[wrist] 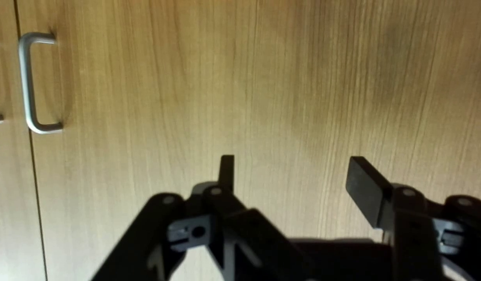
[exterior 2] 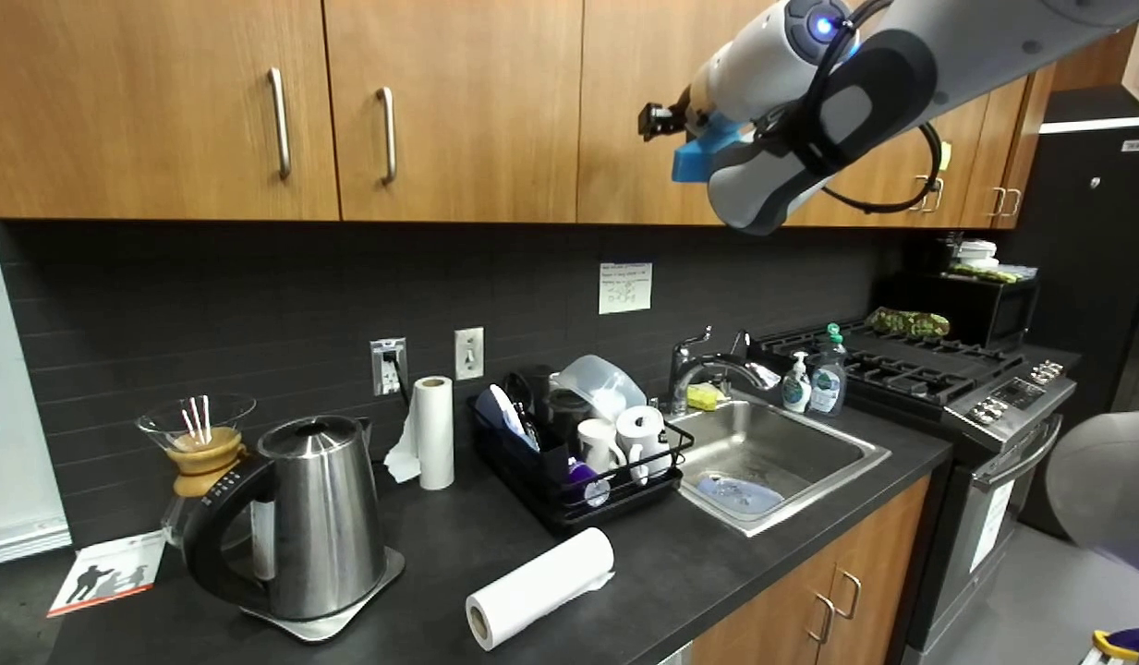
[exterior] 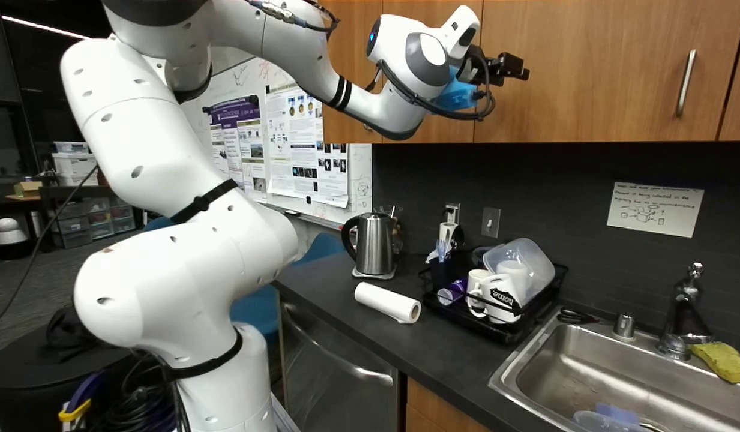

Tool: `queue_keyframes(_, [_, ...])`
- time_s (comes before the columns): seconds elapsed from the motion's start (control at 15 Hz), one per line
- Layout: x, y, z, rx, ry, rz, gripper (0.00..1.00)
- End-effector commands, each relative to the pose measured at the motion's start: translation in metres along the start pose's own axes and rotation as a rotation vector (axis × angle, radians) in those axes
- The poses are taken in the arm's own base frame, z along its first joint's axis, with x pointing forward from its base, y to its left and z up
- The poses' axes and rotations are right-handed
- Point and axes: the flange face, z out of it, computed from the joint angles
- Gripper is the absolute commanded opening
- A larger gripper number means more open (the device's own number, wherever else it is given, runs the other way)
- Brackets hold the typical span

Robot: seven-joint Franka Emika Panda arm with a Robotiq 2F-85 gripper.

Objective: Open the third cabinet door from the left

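Third cabinet door from the left (exterior: 592,72) is closed, in the upper row, its metal handle (exterior: 686,84) toward the right edge. I have the gripper (wrist: 290,173) up in front of it, left of the handle, jaws spread wide; how close it is to the door I can't tell. Below, along the dark counter (exterior: 436,345), the kettle (exterior: 374,243) stands at left, the dish rack (exterior: 499,332) and sink (exterior: 622,366) farther right.
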Motion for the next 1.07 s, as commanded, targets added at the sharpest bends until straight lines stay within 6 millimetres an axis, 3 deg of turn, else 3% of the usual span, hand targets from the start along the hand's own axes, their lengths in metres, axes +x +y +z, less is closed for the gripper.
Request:
queue_keyframes(0.0, [0.0, 0.001, 0.0, 0.0, -0.002, 0.0, 0.74])
queue_keyframes(0.13, [0.0, 0.001, 0.0, 0.0, -0.002, 0.0, 0.74])
queue_keyframes(0.2, [0.0, 0.001, 0.0, 0.0, -0.002, 0.0, 0.94])
queue_keyframes(0.33, [0.0, 0.006, 0.001, -0.014, 0.003, 0.018, 0.98])
queue_keyframes(0.87, [-0.009, 0.048, 0.01, -0.112, 0.011, 0.039, 1.0])
queue_keyframes(1.0, [-0.025, 0.086, 0.015, -0.145, 0.012, 0.039, 1.0])
